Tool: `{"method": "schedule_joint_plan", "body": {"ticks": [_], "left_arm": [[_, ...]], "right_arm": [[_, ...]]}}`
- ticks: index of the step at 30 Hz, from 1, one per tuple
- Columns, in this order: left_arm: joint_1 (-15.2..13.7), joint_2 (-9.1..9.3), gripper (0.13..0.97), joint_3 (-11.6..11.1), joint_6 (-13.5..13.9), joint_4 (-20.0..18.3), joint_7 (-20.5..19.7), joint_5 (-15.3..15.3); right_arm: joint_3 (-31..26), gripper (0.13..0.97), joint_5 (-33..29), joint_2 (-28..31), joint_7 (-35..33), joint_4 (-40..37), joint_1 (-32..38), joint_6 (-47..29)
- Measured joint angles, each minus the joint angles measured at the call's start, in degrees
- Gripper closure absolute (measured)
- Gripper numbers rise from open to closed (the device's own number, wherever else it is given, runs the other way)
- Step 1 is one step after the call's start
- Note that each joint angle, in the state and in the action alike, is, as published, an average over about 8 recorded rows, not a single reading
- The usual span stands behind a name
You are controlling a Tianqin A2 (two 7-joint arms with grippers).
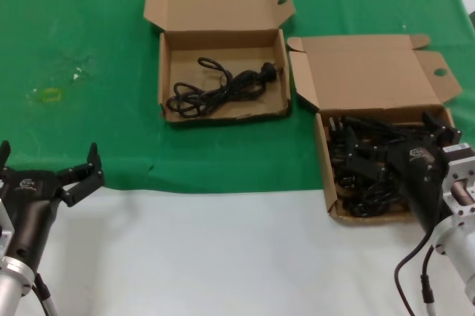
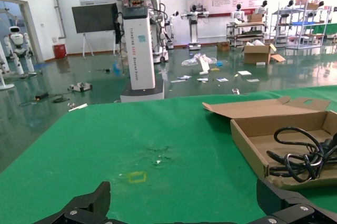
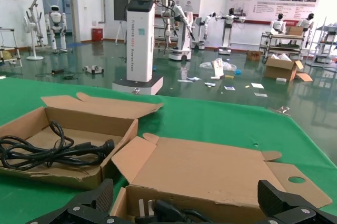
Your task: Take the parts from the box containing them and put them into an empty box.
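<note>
1. Cardboard first: the squarish box with the tall lid [image 1: 386, 149] sits on my right, its tray straddling the edge where the green cloth [image 1: 89, 71] meets the white table [image 1: 223, 249], and it is packed with black cords [image 1: 364, 164].
2. My right gripper [image 1: 438, 129] hangs over the right part of that tray, just above the heap; in its wrist view the two fingers [image 3: 289, 203] stand wide apart with nothing between them, plugs and cable showing just below.
3. I cannot tell whether either finger touches a cord.
4. The wider box with the short lid [image 1: 223, 56] lies farther back and to the left, near the first but apart from it — one coiled cord [image 1: 219, 86] already rests on its floor.
5. My left gripper [image 1: 50, 164] is parked low at the left, at the cloth's near edge, spread wide and holding nothing — well away from both boxes.
6. A yellowish mark [image 1: 50, 95] shows on the cloth at far left.
</note>
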Motion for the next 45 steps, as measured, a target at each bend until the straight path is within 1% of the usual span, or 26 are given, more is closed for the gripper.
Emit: {"method": "schedule_joint_plan", "body": {"ticks": [45], "left_arm": [[0.0, 0.0, 0.132, 0.0, 0.0, 0.0, 0.0, 0.0]], "right_arm": [[0.0, 0.129, 0.0, 0.0, 0.0, 0.0, 0.0, 0.0]]}}
